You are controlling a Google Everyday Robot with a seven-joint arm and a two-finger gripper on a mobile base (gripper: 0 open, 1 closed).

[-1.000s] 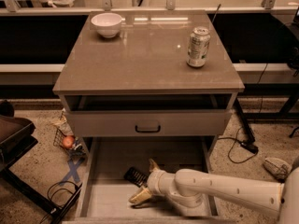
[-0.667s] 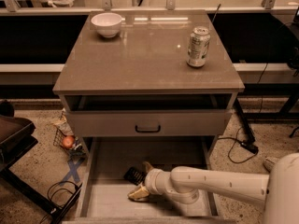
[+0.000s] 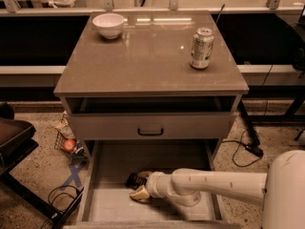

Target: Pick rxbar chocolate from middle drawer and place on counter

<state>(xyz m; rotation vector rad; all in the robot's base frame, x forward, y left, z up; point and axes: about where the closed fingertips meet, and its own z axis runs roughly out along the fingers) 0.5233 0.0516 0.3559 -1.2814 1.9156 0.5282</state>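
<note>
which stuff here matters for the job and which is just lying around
Job: black-wrapped flat rxbar chocolate; wide shallow grey-beige middle drawer; glossy taupe counter; gripper, down in that drawer at the bar.
Lying about: round white bowl; silver soda can, both on the counter.

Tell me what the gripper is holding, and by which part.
Cannot be told. The gripper is low in the drawer, right at one end of the bar, but a hold on it does not show.
</note>
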